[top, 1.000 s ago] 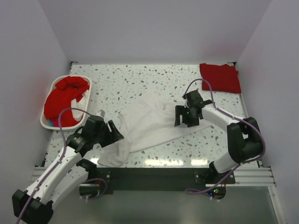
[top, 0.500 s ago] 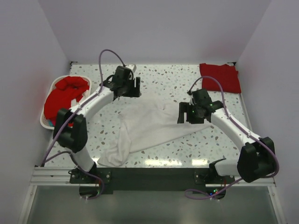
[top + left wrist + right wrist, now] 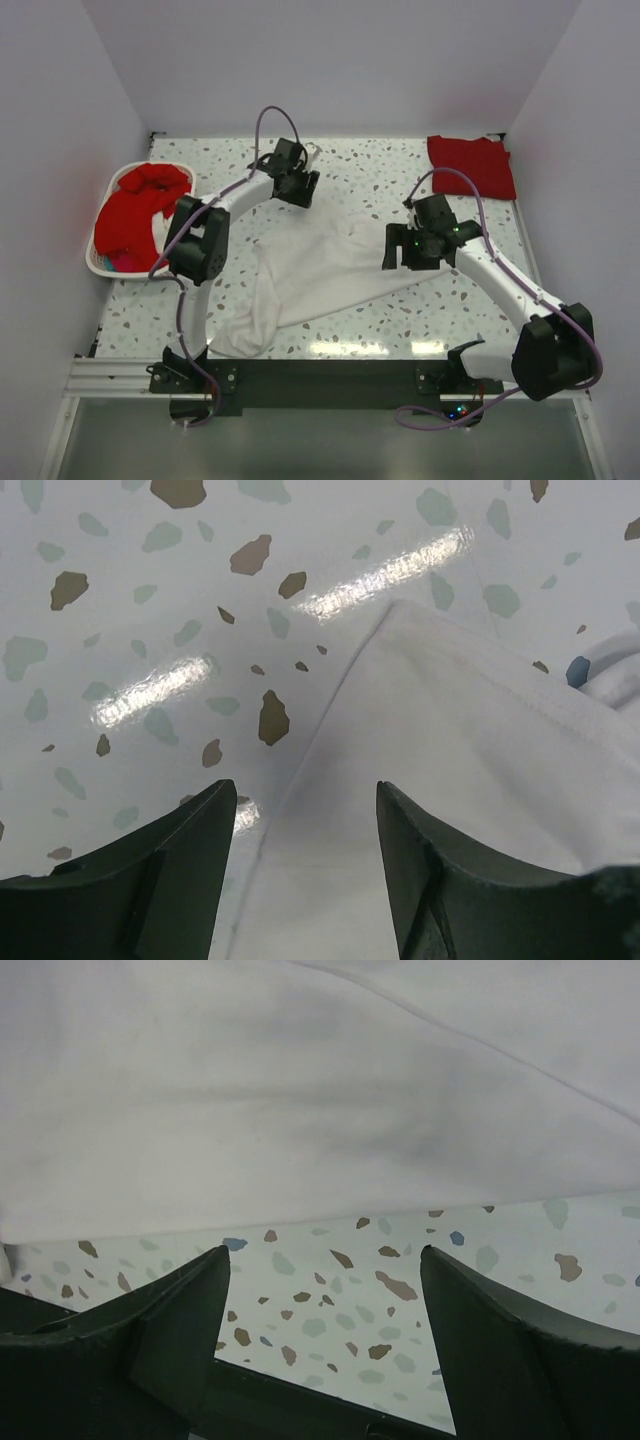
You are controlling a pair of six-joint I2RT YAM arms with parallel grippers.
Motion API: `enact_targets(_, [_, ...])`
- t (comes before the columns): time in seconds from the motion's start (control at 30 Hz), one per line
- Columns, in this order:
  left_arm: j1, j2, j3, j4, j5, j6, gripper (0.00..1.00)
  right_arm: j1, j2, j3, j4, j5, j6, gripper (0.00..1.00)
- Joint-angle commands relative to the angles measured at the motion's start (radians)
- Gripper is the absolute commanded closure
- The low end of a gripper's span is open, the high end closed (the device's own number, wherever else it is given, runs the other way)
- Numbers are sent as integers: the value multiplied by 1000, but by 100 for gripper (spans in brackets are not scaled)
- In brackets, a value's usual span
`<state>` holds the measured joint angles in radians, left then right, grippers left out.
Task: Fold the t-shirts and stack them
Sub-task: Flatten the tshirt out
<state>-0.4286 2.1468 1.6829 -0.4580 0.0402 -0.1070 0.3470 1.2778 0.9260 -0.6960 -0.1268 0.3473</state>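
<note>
A white t-shirt lies crumpled and spread out in the middle of the table. My left gripper is open at its far edge. In the left wrist view the gripper straddles a corner of the white cloth, and a small blue terrazzo chip shows at the right. My right gripper is open at the shirt's right edge. In the right wrist view it hovers over bare table just off the cloth's hem. A folded red t-shirt lies at the back right.
A white oval basket at the left holds bunched red shirts. The table is speckled terrazzo with walls on three sides. The left arm's elbow stands beside the basket.
My left arm has swung from the shirt's near-left corner across to its far edge, staying open. My right gripper has barely shifted at the right edge. The shirt has not moved.
</note>
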Motion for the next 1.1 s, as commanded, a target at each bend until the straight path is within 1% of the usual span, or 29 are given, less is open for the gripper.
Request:
enact_targets(0.0, [-4,19,57,56,85,35,37,4,-12,-15,-2,-20,7,20])
enact_targets(0.17, [-9,64,55,142,130,15,41,6,-1,-19,0,-22,5,20])
enact_targets(0.3, [-10,88,57,208,156,21,48,6,5,-24,7,-31,7,20])
enact_targets(0.37, [-10,107,64,246,174,24,49,4,12,-23,7,-45,7,20])
enact_targets(0.53, [-12,153,100,275,211,29,51,4,9,-15,1,-48,1,20])
enact_targets(0.67, [-13,182,95,277,221,29,51,4,17,-13,-2,-53,-4,20])
enact_targets(0.83, [-29,212,104,240,228,78,53,4,31,-4,3,-66,-4,20])
enact_targets(0.93, [-44,216,100,213,202,102,55,3,35,0,9,-71,-2,20])
enact_targets(0.97, [-51,217,94,208,190,137,57,4,38,2,9,-71,-1,20])
enact_targets(1.07, [-62,222,93,179,144,161,61,4,43,5,10,-74,-1,20])
